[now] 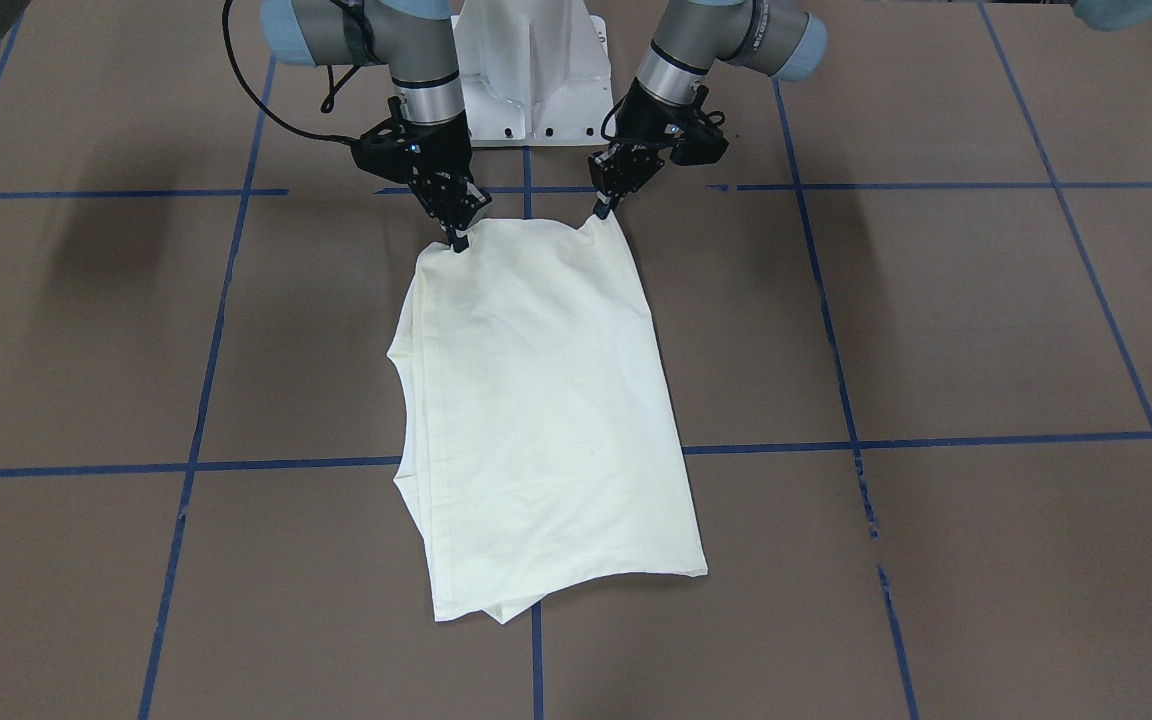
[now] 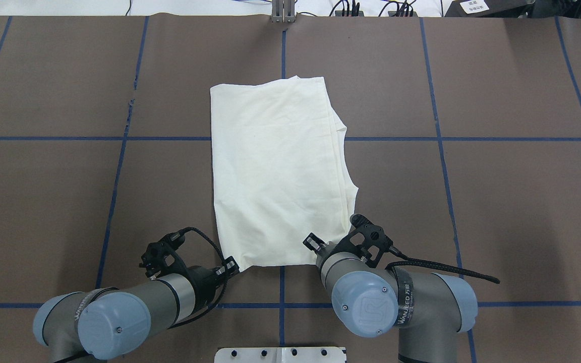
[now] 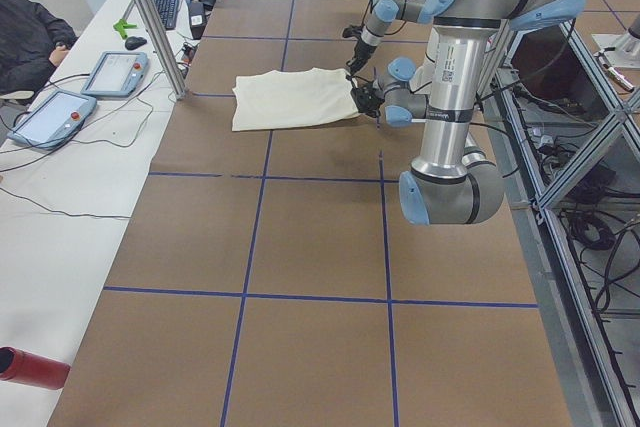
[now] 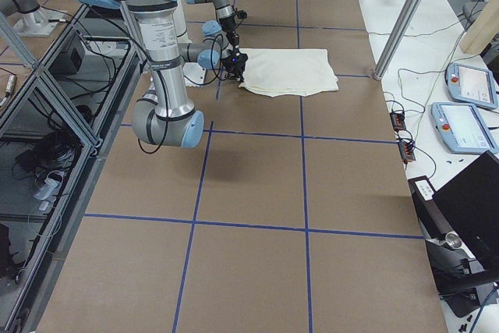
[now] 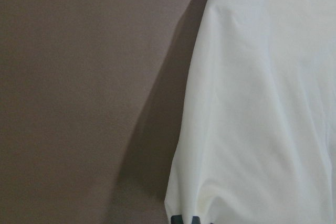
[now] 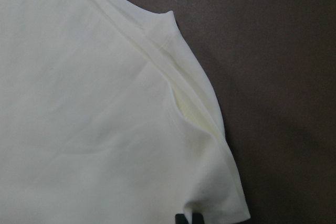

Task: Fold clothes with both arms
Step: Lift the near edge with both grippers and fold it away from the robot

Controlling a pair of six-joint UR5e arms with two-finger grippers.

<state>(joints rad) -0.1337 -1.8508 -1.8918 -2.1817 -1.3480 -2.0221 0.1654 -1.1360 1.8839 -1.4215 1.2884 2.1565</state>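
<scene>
The clothes are one cream shirt [image 1: 546, 400] folded into a long panel, plain side up, on the brown table; no print shows. It also shows in the overhead view [image 2: 275, 171] and both side views [image 3: 295, 97] [image 4: 288, 70]. My left gripper [image 1: 604, 208] [image 2: 232, 265] is shut on the corner of the shirt's near edge, which peaks up slightly. My right gripper [image 1: 458, 240] is shut on the other near corner, where stacked layers [image 6: 199, 114] show. In each wrist view cloth [image 5: 262, 103] fills part of the frame above dark fingertips [image 5: 178, 219] [image 6: 181, 218].
The brown table cover [image 2: 68, 201] carries blue tape lines [image 2: 119, 138]. The white pedestal base [image 1: 533, 80] stands just behind the grippers. A side bench holds teach pendants [image 3: 112, 72] and a keyboard, beside an aluminium post [image 3: 150, 17]. A person's dark sleeve [image 3: 30, 37] shows there.
</scene>
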